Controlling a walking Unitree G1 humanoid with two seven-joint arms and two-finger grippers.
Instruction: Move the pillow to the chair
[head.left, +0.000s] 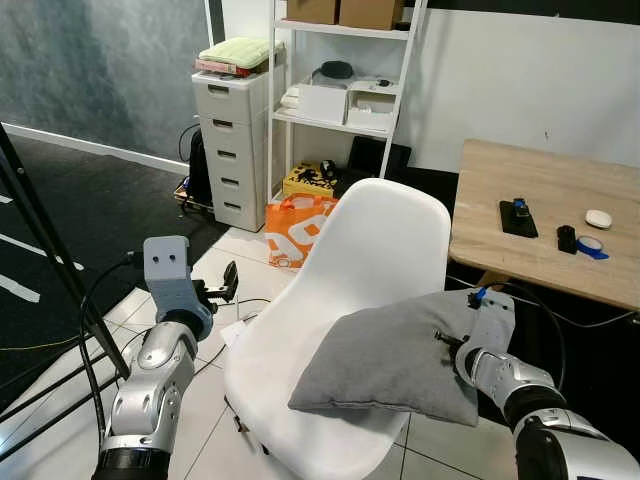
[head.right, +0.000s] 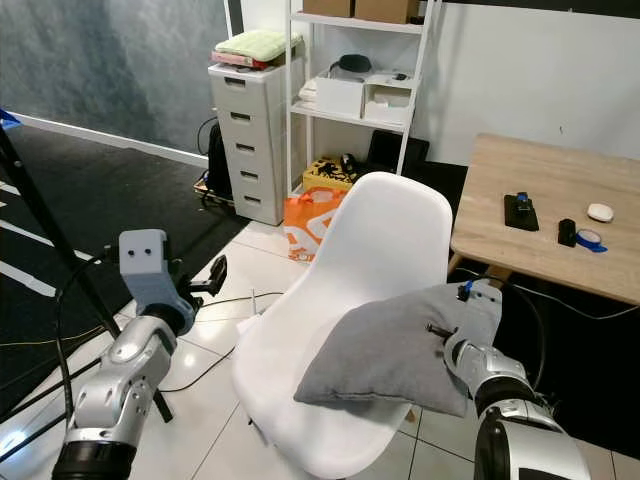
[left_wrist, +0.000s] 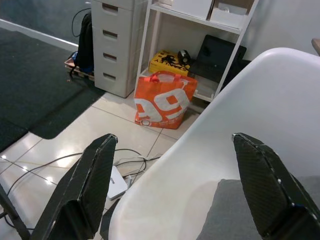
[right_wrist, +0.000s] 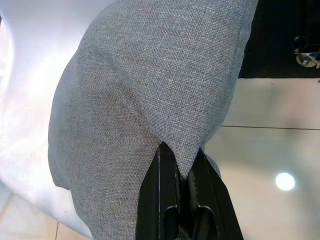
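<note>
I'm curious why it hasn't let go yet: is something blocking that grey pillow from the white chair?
Nothing visible does. The grey pillow already lies on the white chair seat, its corner pinched in the right claw. The left claw hovers open beside the chair.

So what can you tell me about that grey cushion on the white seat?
The pillow is a grey, roughly square cushion in a coarse woven fabric, soft and a little slumped. It lies flat over the seat of the white chair, its near corner hanging past the seat's side edge towards the table. The right pincer is shut on a pinched fold at the pillow's edge, on the side nearest the wooden table. The left pincer hangs open beside the chair, apart from the pillow.
</note>
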